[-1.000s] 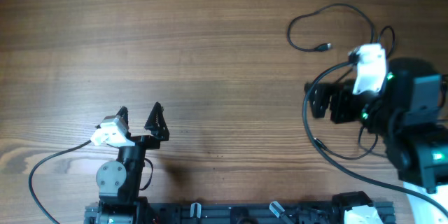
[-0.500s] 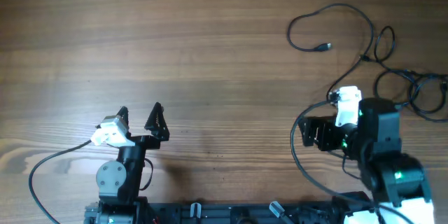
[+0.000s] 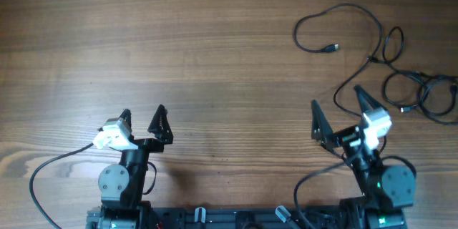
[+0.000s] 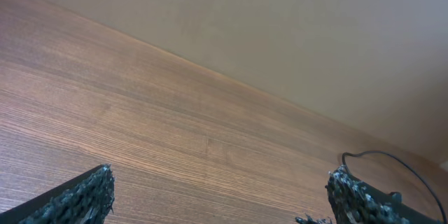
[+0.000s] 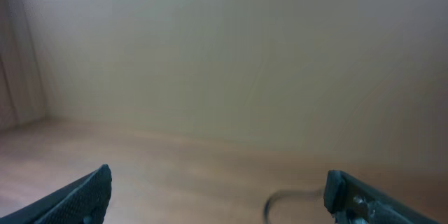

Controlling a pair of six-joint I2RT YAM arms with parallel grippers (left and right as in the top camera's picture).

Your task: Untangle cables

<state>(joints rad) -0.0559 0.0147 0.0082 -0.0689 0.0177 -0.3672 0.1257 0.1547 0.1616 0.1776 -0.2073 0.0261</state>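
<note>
Thin black cables lie at the far right of the wooden table. One cable (image 3: 348,6) makes a wide loop, its small plug end (image 3: 331,47) lying inside the loop. It runs down under my right gripper, left of a knot of coils (image 3: 428,89) near the right edge. My right gripper (image 3: 335,99) stands open just left of and nearer than the coils, holding nothing. My left gripper (image 3: 142,112) is open and empty at the near left, far from the cables. In the left wrist view the open gripper (image 4: 217,197) faces bare wood, with a cable (image 4: 385,155) at far right. The right wrist view shows the open gripper (image 5: 217,185) and a blurred cable (image 5: 278,201).
A thicker black wire (image 3: 43,172) trails from the left gripper toward the near left corner. Both arm bases and a black rail (image 3: 236,218) line the near edge. The wooden table (image 3: 215,57) stretches between the arms and the far side.
My right arm has pulled back from over the cables toward the near edge, uncovering the knot of coils at the right. The left arm has not moved.
</note>
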